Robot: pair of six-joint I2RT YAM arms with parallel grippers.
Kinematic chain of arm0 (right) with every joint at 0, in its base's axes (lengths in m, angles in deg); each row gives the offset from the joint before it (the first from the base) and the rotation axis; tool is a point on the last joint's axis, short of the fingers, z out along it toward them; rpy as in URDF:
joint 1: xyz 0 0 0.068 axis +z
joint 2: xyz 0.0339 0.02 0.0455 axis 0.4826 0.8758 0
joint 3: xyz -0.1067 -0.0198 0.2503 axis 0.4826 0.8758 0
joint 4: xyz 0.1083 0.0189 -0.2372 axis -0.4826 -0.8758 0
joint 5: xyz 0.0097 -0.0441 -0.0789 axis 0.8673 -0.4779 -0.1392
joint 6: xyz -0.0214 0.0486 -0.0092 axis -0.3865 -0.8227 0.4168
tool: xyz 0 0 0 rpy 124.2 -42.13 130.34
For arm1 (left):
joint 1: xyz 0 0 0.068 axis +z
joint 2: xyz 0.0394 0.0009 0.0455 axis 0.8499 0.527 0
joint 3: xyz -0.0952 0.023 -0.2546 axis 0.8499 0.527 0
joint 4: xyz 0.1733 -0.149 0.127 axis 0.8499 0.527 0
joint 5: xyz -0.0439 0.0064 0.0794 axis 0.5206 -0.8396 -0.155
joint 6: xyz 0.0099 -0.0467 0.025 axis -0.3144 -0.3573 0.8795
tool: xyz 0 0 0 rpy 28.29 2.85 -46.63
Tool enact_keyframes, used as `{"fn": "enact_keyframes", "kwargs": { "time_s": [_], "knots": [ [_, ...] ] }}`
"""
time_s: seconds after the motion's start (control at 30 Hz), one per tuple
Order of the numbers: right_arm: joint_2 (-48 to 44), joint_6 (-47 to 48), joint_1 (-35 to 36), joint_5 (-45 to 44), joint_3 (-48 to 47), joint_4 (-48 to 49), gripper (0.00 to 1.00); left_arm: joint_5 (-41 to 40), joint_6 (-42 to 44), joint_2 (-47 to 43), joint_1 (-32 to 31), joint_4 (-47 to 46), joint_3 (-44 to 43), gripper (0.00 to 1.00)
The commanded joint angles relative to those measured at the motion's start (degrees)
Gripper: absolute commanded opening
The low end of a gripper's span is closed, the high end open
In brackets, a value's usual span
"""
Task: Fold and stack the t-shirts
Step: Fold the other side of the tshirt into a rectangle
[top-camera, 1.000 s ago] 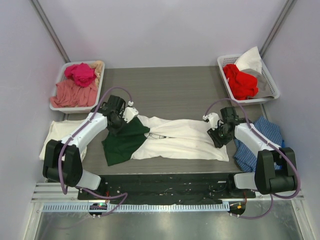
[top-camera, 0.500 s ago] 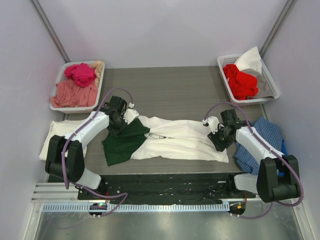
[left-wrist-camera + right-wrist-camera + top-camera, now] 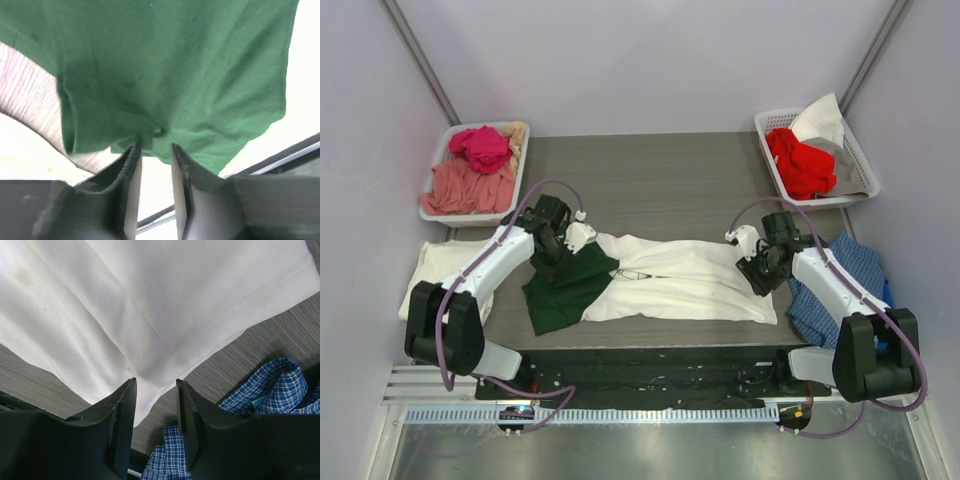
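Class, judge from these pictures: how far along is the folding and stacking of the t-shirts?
Done: possibly the cream t-shirt, lying flat at the left. In progress: left gripper is opening over the green t-shirt; right gripper straddles a corner of the white t-shirt. Left: folding both, stacking all.

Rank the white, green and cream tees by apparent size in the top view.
1. white tee
2. green tee
3. cream tee, though the left arm hides part, so its rank against green is unsure.
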Motion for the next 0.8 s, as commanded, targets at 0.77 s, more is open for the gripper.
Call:
{"fn": "enact_keyframes", "kwargs": {
  "time_s": [0.77],
  "knots": [
    [-0.2,-0.9,0.5,-2.6,1.4,5.0,0.43,9.6,4.6,20.2,0.2,-11.2,-22.0,0.64]
  ]
}}
